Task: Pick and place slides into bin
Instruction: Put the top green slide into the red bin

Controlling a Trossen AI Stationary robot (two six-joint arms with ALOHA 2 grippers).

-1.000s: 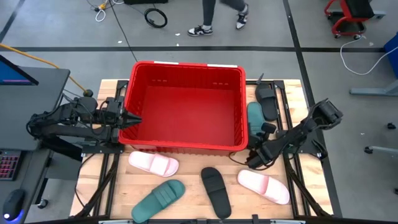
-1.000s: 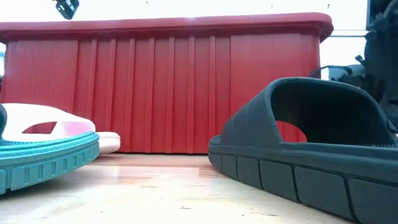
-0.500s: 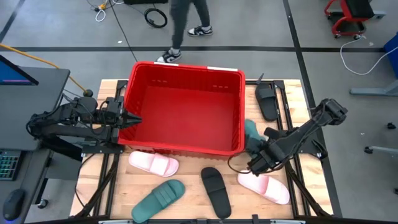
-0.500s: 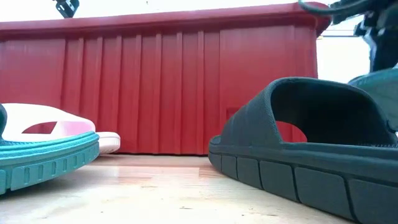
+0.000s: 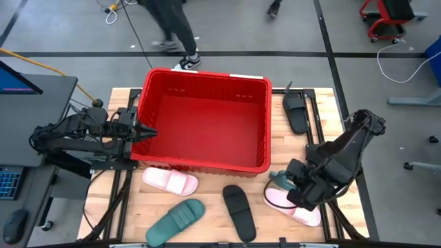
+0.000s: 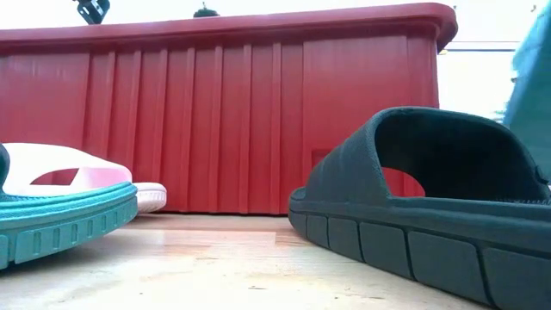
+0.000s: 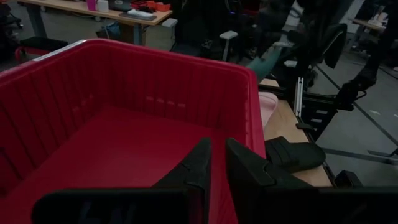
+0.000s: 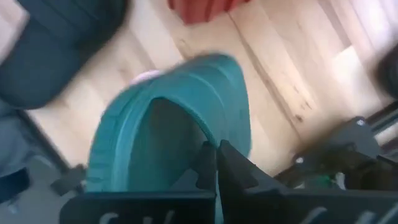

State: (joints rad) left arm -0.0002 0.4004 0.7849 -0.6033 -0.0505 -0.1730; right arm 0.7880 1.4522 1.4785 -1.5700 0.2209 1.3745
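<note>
Right wrist view, right gripper (image 8: 216, 163) clamping green slide (image 8: 186, 99), above table (image 8: 273, 68)

Both arms are dark, near-black, built of jointed segments. The left arm (image 5: 76, 134) is a chain of blocky housings with thin black cables looped along it, narrowing forward to the left gripper (image 5: 148, 132), whose two fingers are slim, matte black wedges tapering to points. Behind the right gripper (image 5: 286, 180), the right arm (image 5: 337, 158) shows a long straight link, a bulky rounded joint and a chunky black wrist block.
</note>
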